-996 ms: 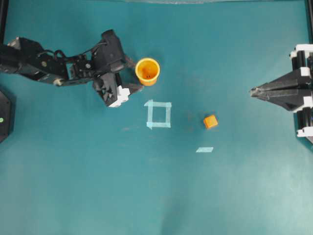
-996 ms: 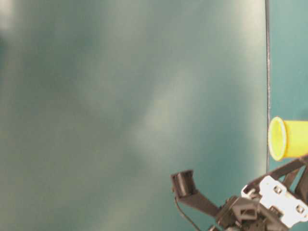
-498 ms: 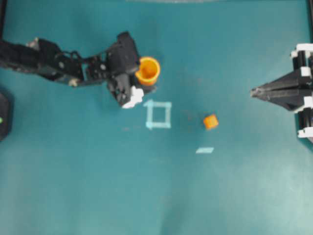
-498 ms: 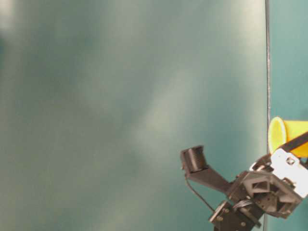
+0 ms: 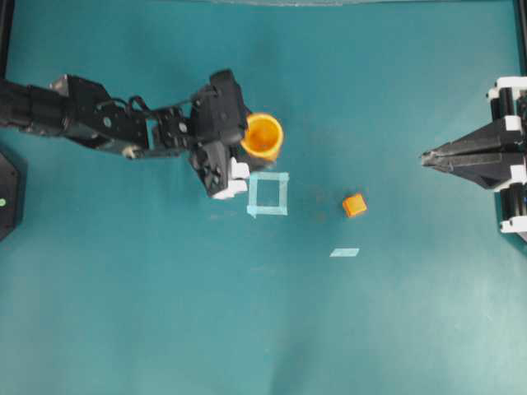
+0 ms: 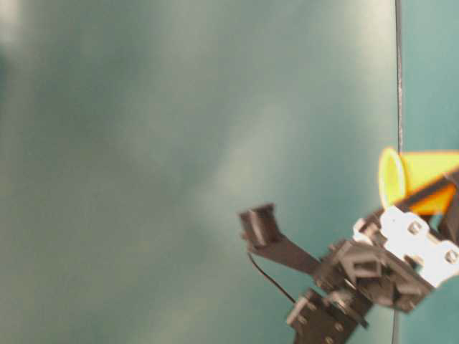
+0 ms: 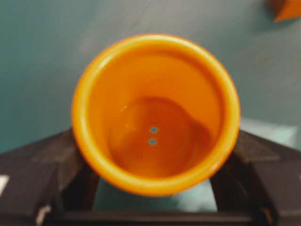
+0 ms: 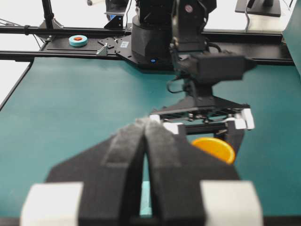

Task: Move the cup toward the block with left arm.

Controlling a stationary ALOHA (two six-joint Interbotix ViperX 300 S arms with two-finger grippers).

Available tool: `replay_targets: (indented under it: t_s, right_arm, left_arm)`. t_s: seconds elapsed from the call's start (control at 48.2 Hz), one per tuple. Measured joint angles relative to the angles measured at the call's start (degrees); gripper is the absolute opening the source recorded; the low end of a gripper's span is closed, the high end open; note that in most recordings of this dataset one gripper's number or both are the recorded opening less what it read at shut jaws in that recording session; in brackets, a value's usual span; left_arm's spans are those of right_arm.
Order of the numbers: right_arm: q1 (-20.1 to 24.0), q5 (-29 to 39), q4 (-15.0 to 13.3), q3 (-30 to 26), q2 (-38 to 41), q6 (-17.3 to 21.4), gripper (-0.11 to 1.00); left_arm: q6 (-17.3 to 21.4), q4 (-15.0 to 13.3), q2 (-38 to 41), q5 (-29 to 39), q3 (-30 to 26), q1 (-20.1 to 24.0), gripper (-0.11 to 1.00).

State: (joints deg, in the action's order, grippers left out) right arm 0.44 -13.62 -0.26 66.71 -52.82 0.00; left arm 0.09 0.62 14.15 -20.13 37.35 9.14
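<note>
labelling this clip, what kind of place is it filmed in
Most likely a robotics lab bench, not a home or shop. Two black robot arms, the left gripper and the right gripper, face each other over a teal table marked with a tape square; monitor stands sit behind.
</note>
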Motion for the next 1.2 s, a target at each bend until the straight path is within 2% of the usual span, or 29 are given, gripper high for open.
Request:
replay_targets:
  t_s: [0.166, 0.457, 0.664, 1.204]
  right_arm:
    - [0.00, -0.09, 0.00, -0.09, 0.09, 0.00, 0.00]
    - [0.00, 0.00, 0.00, 0.00, 0.62, 0.00, 0.00]
    - [0.00, -0.09, 0.00, -0.09, 0.62, 0.00, 0.00]
    - [0.00, -0.09, 0.00, -0.09, 0.79, 0.00, 0.00]
  left_arm:
    - [0.09, 0.00, 0.79, 1.41, -4.39, -1.49, 0.61]
    - [0.09, 0.00, 5.80, 8.88, -13.71, -3.43, 0.61]
    - [0.00, 0.00, 8.35, 9.93, -19.16, -5.01, 0.61]
    - [0.18, 0.00, 13.97, 14.50, -28.65, -8.26, 0.61]
